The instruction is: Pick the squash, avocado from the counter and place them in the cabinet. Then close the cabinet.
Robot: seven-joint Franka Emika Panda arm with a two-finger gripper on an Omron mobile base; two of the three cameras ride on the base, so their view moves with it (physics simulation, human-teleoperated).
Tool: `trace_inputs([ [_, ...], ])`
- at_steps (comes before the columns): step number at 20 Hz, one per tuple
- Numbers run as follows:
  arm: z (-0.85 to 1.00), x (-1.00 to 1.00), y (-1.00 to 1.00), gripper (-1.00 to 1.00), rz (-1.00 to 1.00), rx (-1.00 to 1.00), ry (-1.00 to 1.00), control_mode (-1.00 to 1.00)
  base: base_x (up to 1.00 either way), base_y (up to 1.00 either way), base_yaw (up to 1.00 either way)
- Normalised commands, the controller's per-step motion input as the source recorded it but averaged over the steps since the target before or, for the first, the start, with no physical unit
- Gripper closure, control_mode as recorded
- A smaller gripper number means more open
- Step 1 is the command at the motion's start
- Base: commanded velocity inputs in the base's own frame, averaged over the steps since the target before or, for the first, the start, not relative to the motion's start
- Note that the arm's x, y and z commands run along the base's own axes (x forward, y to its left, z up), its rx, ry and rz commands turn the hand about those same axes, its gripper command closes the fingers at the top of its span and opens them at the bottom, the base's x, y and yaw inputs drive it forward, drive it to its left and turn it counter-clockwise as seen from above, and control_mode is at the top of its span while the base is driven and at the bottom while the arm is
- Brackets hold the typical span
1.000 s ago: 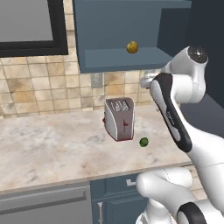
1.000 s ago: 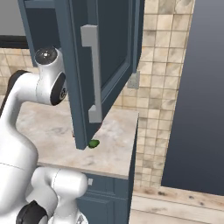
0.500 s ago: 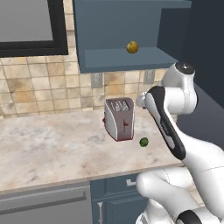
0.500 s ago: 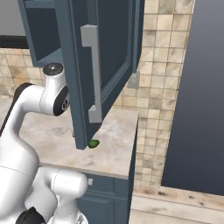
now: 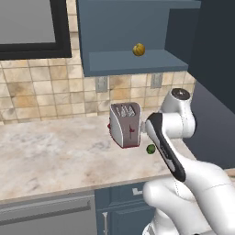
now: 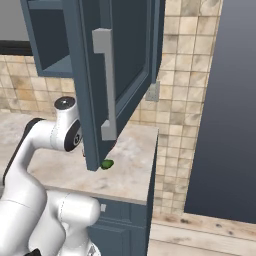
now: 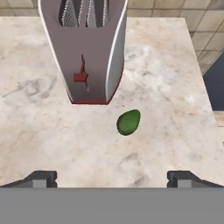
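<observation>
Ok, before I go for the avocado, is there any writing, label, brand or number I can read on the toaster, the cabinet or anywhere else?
None: no readable text, number or sign anywhere.
Toaster: a red lever on the end face, no brand or lettering.
Cabinet door and handle: plain, unmarked.
Avocado and squash: no stickers.
Wall sockets: blank plates, too small to show any marking.

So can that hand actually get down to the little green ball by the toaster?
Probably yes. In the hand view the avocado lies on bare counter just in front of the toaster, apart from it, and the open hand looks straight at it with nothing between them.
</observation>
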Motion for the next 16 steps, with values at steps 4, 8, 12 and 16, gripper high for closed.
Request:
trace_inputs([
  [4,-0.54,0.18,-0.03,-1.00,0.00,-0.09,0.00,-1.00,0.00,0.00,0.00],
  [8,-0.42,0.19,-0.04,-1.00,0.00,-0.07,0.00,-1.00,0.00,0.00,0.00],
  [12,-0.34,0.21,-0.06,-1.00,0.00,-0.03,0.00,-1.00,0.00,0.00,0.00],
  [16,-0.30,0.18,-0.12,-1.00,0.00,-0.01,0.00,-1.00,0.00,0.00,0.00],
])
